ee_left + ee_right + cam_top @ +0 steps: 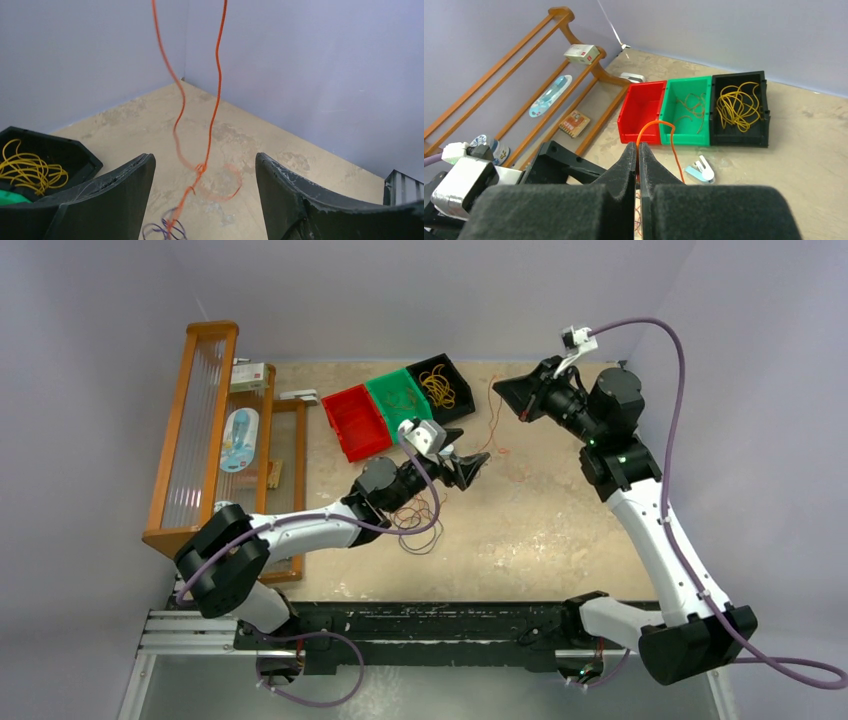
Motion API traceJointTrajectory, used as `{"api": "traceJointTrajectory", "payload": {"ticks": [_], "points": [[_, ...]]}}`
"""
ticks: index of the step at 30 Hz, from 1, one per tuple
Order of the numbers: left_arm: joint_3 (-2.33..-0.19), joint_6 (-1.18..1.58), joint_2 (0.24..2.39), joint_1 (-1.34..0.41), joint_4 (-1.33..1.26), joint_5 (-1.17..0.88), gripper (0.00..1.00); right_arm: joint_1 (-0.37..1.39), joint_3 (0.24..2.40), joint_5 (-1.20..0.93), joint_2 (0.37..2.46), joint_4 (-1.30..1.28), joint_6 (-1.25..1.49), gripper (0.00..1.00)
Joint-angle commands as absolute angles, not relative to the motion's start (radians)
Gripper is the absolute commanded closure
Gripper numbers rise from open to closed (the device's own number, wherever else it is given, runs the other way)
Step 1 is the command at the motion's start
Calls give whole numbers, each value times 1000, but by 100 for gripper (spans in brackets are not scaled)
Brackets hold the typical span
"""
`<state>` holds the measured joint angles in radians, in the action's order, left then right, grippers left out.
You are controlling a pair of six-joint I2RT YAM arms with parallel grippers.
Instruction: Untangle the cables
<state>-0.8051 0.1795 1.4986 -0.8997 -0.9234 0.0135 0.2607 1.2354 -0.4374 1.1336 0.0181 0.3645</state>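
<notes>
- The tangle (415, 522) of dark and reddish cables lies mid-desk under the left wrist. Only the top view shows it whole. The left wrist view catches one dark-purple loop at its bottom edge.
- The left claw (204, 156) stands wide open over the middle of the desk, gripping nothing.
- The orange cable (216, 100) hangs in two strands ahead of the gap between the left claw's fingers. The strands meet at a small knot (200, 167), which is too fine to see from above.
- The right claw (638, 149), raised over the far right of the desk, is pinched tight on the orange cable, which arcs out of its tips. Only its own view shows that grip. From above there is just a thin line dropping to the desk.
- A white-and-blue clip (701, 170) lies before the bins; I cannot make it out from above.
- By the far edge stand a red bin (644, 107), a green bin (689, 137) and a black bin (739, 139) in a row.
- The black bin holds yellow cables (739, 102). The right wrist view shows thin strands in the green one.
- A rack (212, 330) runs along the left edge.
</notes>
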Motion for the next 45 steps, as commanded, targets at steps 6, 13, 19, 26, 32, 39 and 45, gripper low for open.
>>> {"api": "traceJointTrajectory", "payload": {"ticks": [6,13,19,26,32,39,45], "points": [[-937,88,1637,-906,-1034,-40,30,303,1259,-441,1122,90,397,100],[-967,126,1723,-908,-1045,-68,42,308,1270,-451,1114,86,403,100],[-981,130,1778,-908,-1034,-84,57,309,1292,-474,1115,88,407,100],[-942,153,1832,-908,-989,-77,74,309,1383,-378,1096,35,374,100],[-864,185,1861,-908,-984,-54,83,308,1508,-237,1084,-46,306,100],[-819,220,1911,-908,-969,-58,85,308,1660,-73,1099,-110,243,100],[-777,227,1936,-908,-956,-46,87,308,1732,121,1077,-119,206,100]]}}
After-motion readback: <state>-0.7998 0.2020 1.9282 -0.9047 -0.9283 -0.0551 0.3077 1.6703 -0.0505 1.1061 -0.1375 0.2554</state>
